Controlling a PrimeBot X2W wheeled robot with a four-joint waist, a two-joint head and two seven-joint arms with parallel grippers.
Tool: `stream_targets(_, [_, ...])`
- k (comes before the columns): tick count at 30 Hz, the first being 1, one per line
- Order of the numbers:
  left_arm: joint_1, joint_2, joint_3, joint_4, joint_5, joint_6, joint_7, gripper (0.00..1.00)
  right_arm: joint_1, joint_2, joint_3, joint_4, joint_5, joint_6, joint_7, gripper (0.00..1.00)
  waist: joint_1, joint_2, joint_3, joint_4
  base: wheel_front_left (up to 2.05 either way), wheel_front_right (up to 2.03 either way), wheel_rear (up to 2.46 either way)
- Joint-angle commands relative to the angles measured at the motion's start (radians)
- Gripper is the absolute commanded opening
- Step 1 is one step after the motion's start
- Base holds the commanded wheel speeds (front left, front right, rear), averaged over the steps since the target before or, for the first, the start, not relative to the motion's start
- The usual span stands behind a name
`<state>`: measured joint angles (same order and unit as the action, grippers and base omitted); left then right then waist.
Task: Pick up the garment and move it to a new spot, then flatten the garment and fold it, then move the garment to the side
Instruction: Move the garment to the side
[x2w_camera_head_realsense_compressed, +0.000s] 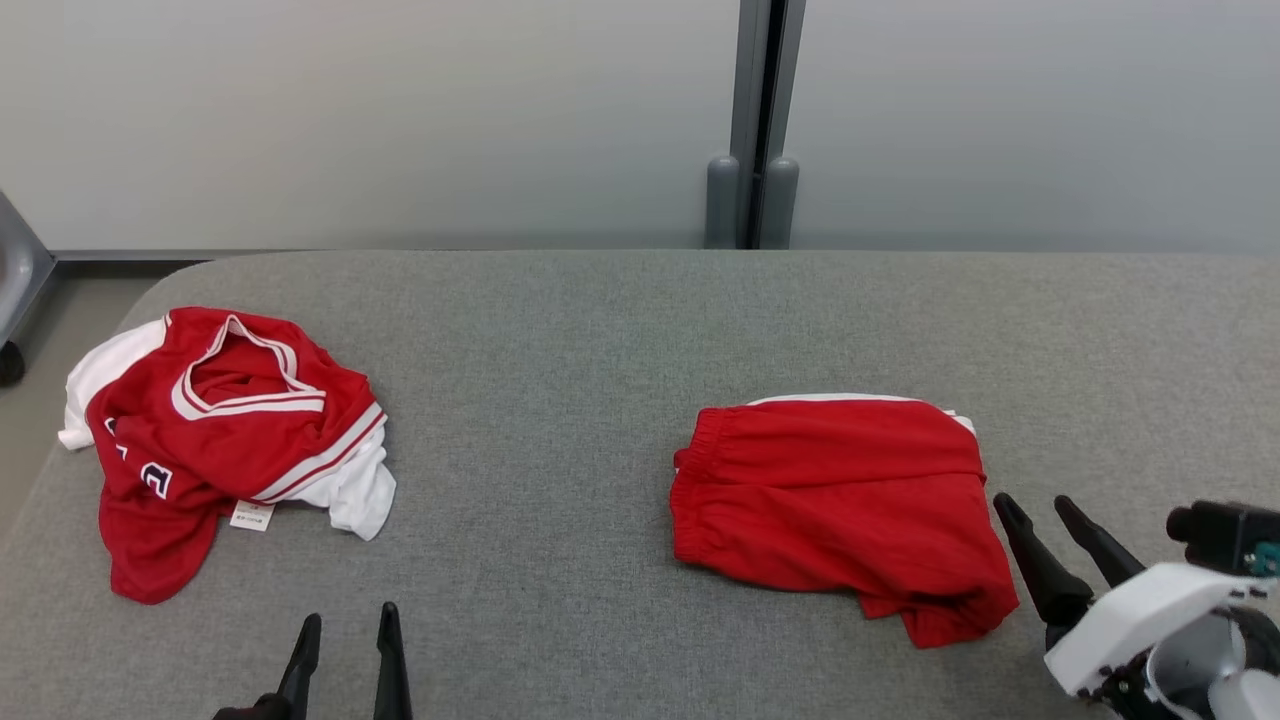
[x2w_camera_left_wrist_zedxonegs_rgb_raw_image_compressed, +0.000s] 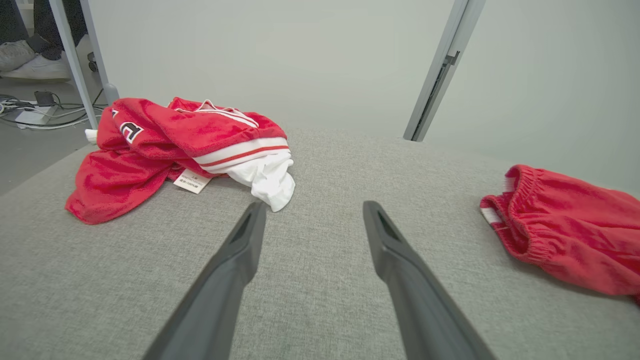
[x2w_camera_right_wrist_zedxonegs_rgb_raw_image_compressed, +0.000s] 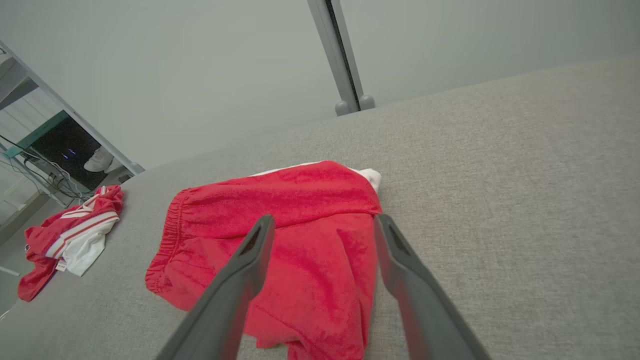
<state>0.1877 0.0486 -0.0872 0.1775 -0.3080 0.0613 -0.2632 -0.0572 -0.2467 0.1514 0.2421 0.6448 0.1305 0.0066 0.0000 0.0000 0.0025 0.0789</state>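
Holding both grippers spread and empty, I am facing two garments on the grey surface (x2w_camera_head_realsense_compressed: 560, 330). The left gripper (x2w_camera_head_realsense_compressed: 349, 615) is hanging low over bare fabric, near the crumpled red-and-white jersey (x2w_camera_head_realsense_compressed: 230, 430) but apart from it. The right gripper (x2w_camera_head_realsense_compressed: 1035, 508) is pointing at the red shorts (x2w_camera_head_realsense_compressed: 840, 500). Its fingertips are just beside the shorts' right edge and, as far as I am able to tell, not touching.

I am judging the shorts to be the garment needing work. The jersey is lying in a heap at the left edge of the surface, while the shorts are lying folded toward the right.

Hazards I am weighing:

1. Single-layer pinch. The shorts are lying in several overlapping layers, with a white part poking out behind. Closing on one loose flap is likely to be lifting only that layer, leaving the rest dragging and twisting.
2. Loss over the edge. A white sleeve (x2w_camera_head_realsense_compressed: 95, 380) of the jersey is sitting right at the surface's left border. A low swing of the left arm is risking sliding the heap off toward the floor.
3. Disturbing the folded piece. With the right gripper so close to the shorts, any leftward swing of that arm is risking catching the cloth and dragging it out of place.
4. Snagging the cover. The surface is looking soft and textile, so fingertips driving too deep are risking gripping the cover along with the garment.
5. Wrong target. Both items are red, and closing on the jersey is risking working on the wrong one.
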Motion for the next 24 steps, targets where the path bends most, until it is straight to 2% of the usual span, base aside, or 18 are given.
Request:
stream_targets(1, [-0.038,0.003,-0.013,0.001,0.009,-0.006,-0.002,1.0,-0.062,-0.018,0.001,0.032,0.026,0.0,0.095,1.0,0.0,0.0,0.04,0.007,0.0,0.0,0.0])
stream_targets(3, [-0.056,0.004,-0.025,0.004,0.007,-0.002,-0.002,1.0,-0.123,-0.007,0.008,0.074,0.044,0.0,0.184,1.0,0.0,0.0,0.061,0.014,0.0,0.0,0.0])
stream_targets(6, [-0.077,0.004,-0.044,0.009,-0.003,0.005,-0.002,1.0,-0.191,-0.005,0.014,0.148,0.009,0.001,0.261,1.0,0.0,0.0,0.083,0.034,0.0,0.0,0.0])
stream_targets(10, [-0.096,0.004,-0.055,0.007,-0.012,0.019,-0.002,1.0,-0.242,0.016,0.004,0.232,-0.012,0.001,0.298,1.0,0.0,0.0,0.108,0.06,0.0,0.0,0.0])
stream_targets(13, [-0.102,0.004,-0.059,0.002,-0.016,0.026,-0.002,1.0,-0.265,0.045,-0.006,0.27,0.019,0.001,0.316,1.0,0.0,0.0,0.125,0.069,0.0,0.0,0.0])
stream_targets(14, [-0.103,0.004,-0.058,-0.001,-0.018,0.029,-0.002,1.0,-0.273,0.048,-0.01,0.278,0.027,0.001,0.32,0.67,0.0,0.0,0.132,0.067,0.0,0.0,0.0])
stream_targets(15, [-0.104,0.004,-0.056,-0.006,-0.02,0.031,-0.002,1.0,-0.281,0.054,-0.018,0.286,0.037,0.001,0.321,0.12,0.0,0.0,0.139,0.063,0.0,0.0,0.0])
stream_targets(16, [-0.105,0.004,-0.054,-0.011,-0.023,0.036,-0.002,1.0,-0.287,0.057,-0.022,0.295,0.043,0.001,0.328,0.0,0.0,0.0,0.148,0.057,0.0,0.0,0.0])
stream_targets(21, [-0.132,0.004,-0.048,-0.034,-0.022,0.035,-0.002,1.0,-0.329,0.044,-0.018,0.29,0.084,0.001,0.357,0.0,0.0,0.0,0.205,0.01,0.0,0.0,0.0])
stream_targets(22, [-0.152,0.004,-0.048,-0.045,-0.017,0.033,-0.002,1.0,-0.362,0.009,-0.024,0.269,0.106,0.001,0.373,0.0,0.0,0.0,0.247,-0.017,0.0,0.0,0.0])
stream_targets(24, [-0.166,0.003,-0.049,-0.053,-0.013,0.032,-0.002,1.0,-0.383,-0.016,-0.032,0.262,0.113,0.001,0.378,0.0,0.0,0.0,0.274,-0.032,0.0,0.0,0.0])
